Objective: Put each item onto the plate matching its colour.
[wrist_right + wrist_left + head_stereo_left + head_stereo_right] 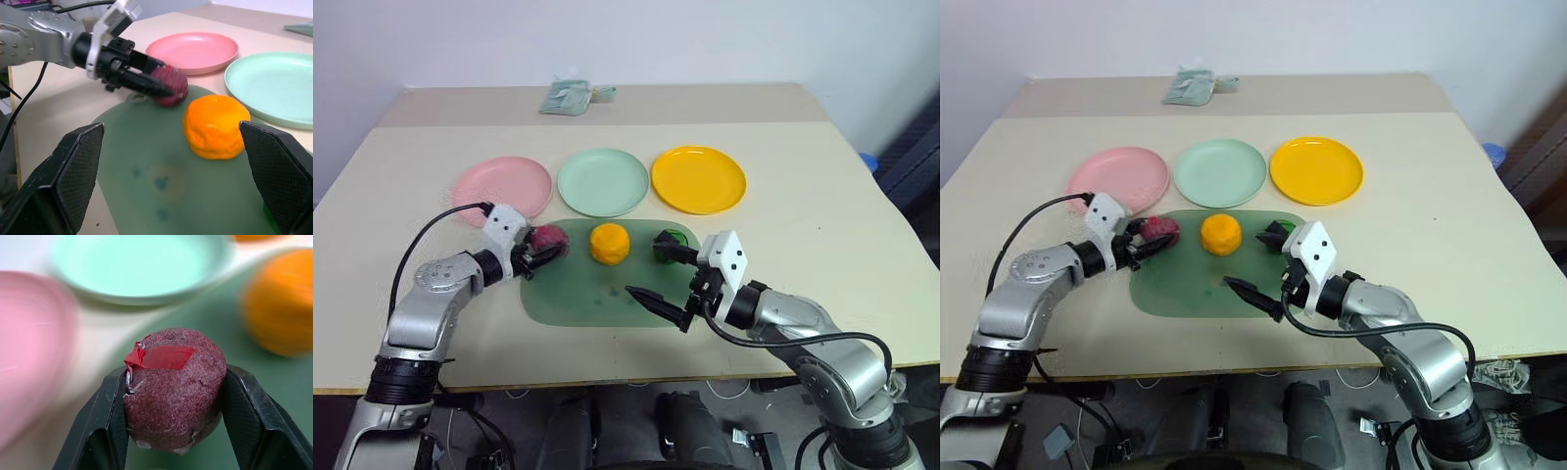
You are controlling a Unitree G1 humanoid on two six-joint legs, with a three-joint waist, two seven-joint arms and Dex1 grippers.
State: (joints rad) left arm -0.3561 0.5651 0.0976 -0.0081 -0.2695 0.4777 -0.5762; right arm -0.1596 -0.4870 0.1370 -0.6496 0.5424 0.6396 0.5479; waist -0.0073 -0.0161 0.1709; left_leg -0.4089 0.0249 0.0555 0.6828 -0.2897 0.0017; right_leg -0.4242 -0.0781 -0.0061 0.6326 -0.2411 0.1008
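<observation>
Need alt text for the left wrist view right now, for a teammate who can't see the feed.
The left end effector is shut on the dark red ball, one black finger on each side of it. Beyond it lie the pink plate, the mint plate and the orange toy on the green mat.

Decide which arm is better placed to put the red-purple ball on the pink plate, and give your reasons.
The left. Its gripper is already shut on the red-purple ball, close beside the pink plate. The right gripper is open over the green mat, farther away.
</observation>
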